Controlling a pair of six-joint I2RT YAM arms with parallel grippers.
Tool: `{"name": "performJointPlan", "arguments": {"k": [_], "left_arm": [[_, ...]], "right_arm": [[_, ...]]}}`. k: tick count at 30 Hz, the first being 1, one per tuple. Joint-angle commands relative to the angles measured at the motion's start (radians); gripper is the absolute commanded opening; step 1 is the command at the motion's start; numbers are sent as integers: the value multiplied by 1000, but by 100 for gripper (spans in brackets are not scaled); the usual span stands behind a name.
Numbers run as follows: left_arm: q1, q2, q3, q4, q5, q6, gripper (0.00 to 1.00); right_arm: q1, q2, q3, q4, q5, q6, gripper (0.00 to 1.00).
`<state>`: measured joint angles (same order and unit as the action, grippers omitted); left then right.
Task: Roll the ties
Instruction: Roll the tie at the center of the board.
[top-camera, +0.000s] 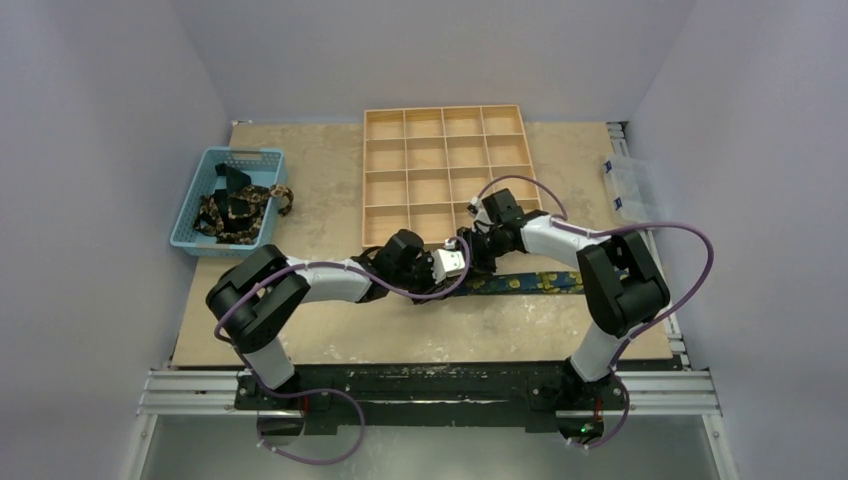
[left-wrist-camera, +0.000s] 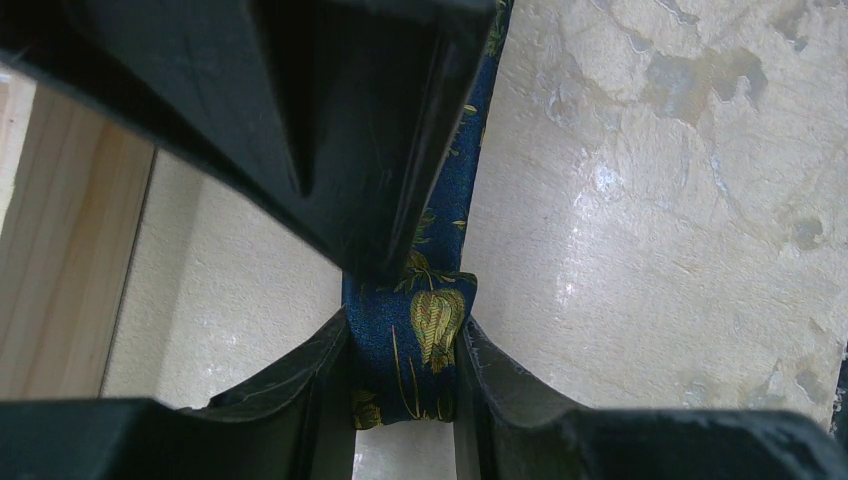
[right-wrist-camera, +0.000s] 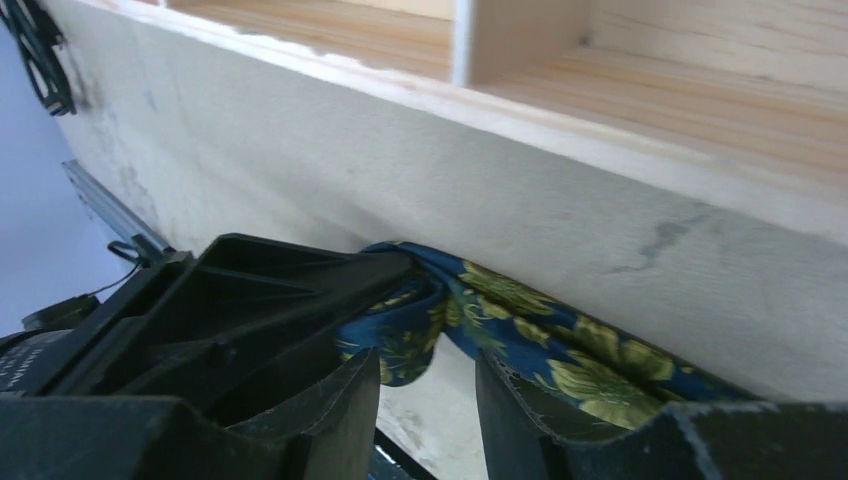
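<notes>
A navy tie with yellow-gold floral print (top-camera: 530, 283) lies flat on the table, in front of the wooden tray (top-camera: 444, 109). Both grippers meet at its left end. My left gripper (top-camera: 445, 268) is shut on the folded-over end of the tie (left-wrist-camera: 415, 330), which bulges between its fingers (left-wrist-camera: 330, 370). My right gripper (top-camera: 470, 250) hovers over the same end; its dark body fills the top of the left wrist view (left-wrist-camera: 350, 130). In the right wrist view its jaws (right-wrist-camera: 425, 370) stand apart, with the tie (right-wrist-camera: 520, 340) just beyond the tips and bare table in the gap. More ties (top-camera: 240, 210) lie heaped in a blue basket (top-camera: 243, 155).
The tray's front wall (right-wrist-camera: 700, 110) stands just behind the tie. A clear plastic box (top-camera: 625, 185) sits at the table's right edge. The left gripper's body (right-wrist-camera: 230, 310) crowds the right gripper's left side. The purple cables (top-camera: 690, 240) loop over both arms.
</notes>
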<state>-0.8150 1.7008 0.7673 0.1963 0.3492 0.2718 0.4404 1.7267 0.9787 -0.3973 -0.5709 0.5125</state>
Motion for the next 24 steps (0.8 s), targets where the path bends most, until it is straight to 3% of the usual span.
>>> {"name": "performJointPlan", "arguments": {"k": [1, 7, 12, 14, 24], "left_arm": [[0, 45, -13, -114, -66, -3, 13], [0, 48, -13, -114, -67, -4, 14], [1, 48, -15, -104, -57, -5, 17], [2, 44, -19, -91, -32, -2, 23], [30, -29, -115, 108, 118, 1, 57]], "right_arm": [[32, -28, 37, 53, -65, 71, 41], [56, 21, 35, 89, -95, 84, 38], [58, 54, 12, 86, -84, 58, 16], [55, 77, 4, 74, -73, 41, 1], [7, 130, -14, 8, 48, -41, 0]]}}
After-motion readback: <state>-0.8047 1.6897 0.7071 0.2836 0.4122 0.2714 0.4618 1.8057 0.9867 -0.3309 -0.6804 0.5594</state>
